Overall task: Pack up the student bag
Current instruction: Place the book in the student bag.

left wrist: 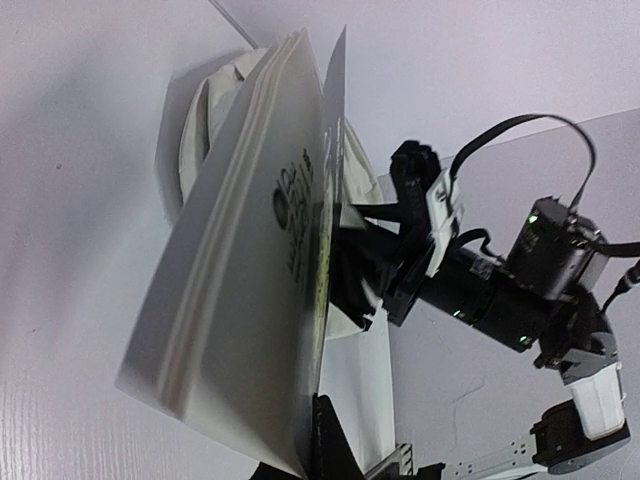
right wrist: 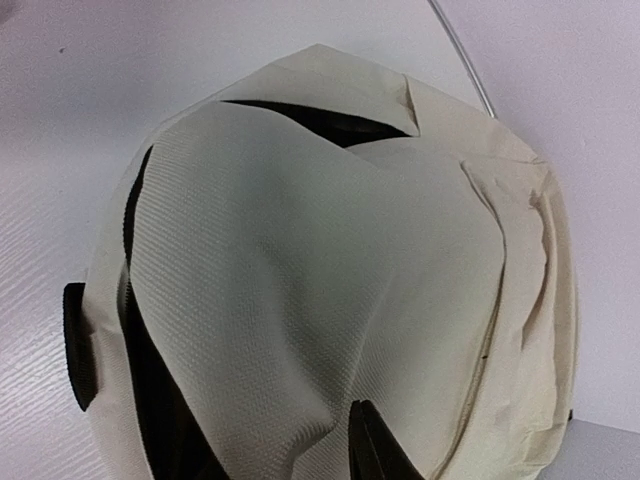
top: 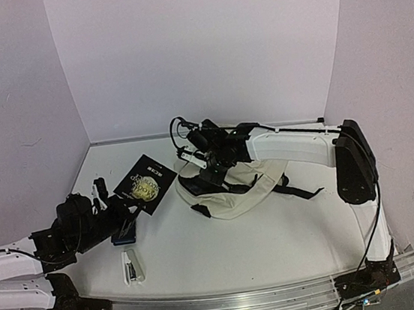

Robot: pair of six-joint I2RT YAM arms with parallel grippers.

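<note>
The student bag [top: 234, 189] is a cream fabric backpack with black straps, lying in the middle of the table. In the right wrist view the student bag [right wrist: 330, 260] fills the frame, its opening a dark slit at the top. My right gripper [top: 207, 170] is at the bag's far left end; in its wrist view the right gripper [right wrist: 335, 445] is closing on a fold of the bag's fabric. My left gripper [top: 122, 212] is shut on a black book with a gold emblem [top: 146, 183]. In the left wrist view the book [left wrist: 250, 280] stands edge-on, with its white pages facing the camera.
A white stapler [top: 132, 266] lies near the front left. A blue flat item [top: 126, 231] lies under the left gripper. A small black object [top: 99, 188] sits at the back right. White walls close the table on three sides.
</note>
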